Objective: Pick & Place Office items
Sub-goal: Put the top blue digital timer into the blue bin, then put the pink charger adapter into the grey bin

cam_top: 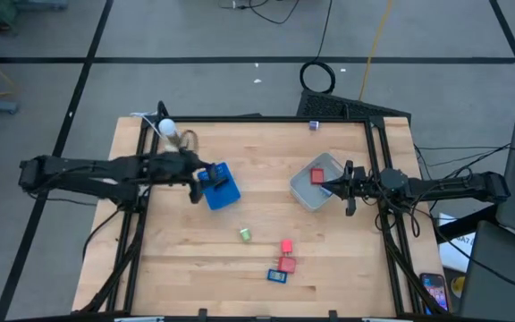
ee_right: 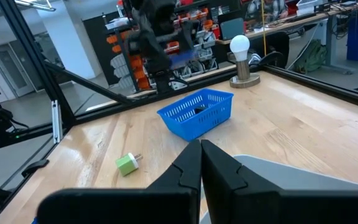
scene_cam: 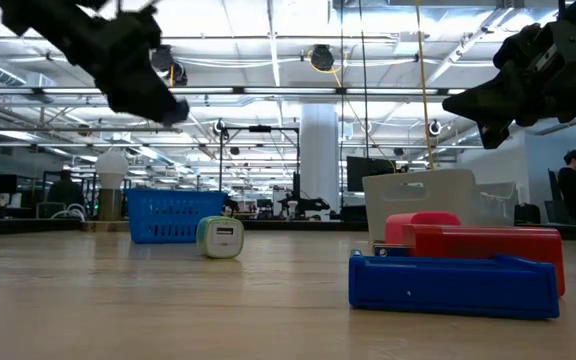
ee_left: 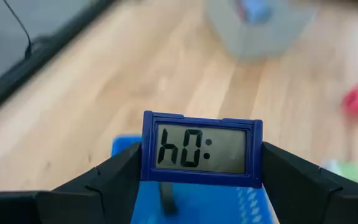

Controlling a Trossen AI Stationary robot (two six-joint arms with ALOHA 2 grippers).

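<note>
- Small blue digital clock [ee_left: 201, 149]: a dark-blue frame around a grey LCD screen, clamped between the two fingers [ee_left: 110, 180] of the left end effector [cam_top: 202, 185], which grips it by its side edges above the blue basket [cam_top: 223, 189].
- Blue basket: a perforated rectangular basket on the bench [cam_top: 257, 152], left of centre; in the right wrist view a dark item lies inside it.
- Green plug-like piece [cam_top: 245, 234]: lies on the bare bench, nearer the front edge, apart from the other pieces.
- Two red blocks [cam_top: 286, 254]: lie close together right of the green piece; a blue flat rectangle [cam_top: 277, 275] lies just in front of them.
- Clear plastic tub [cam_top: 315, 183]: stands right of centre and holds a red item [cam_top: 317, 175].
- Right end effector [cam_top: 332, 188]: fingers closed, holding nothing, poised over the tub's edge.
- White bulb on a base [cam_top: 166, 128]: stands at the bench's far left corner, behind the basket.
- Small purple piece [cam_top: 314, 125]: lies at the far edge of the bench.
</note>
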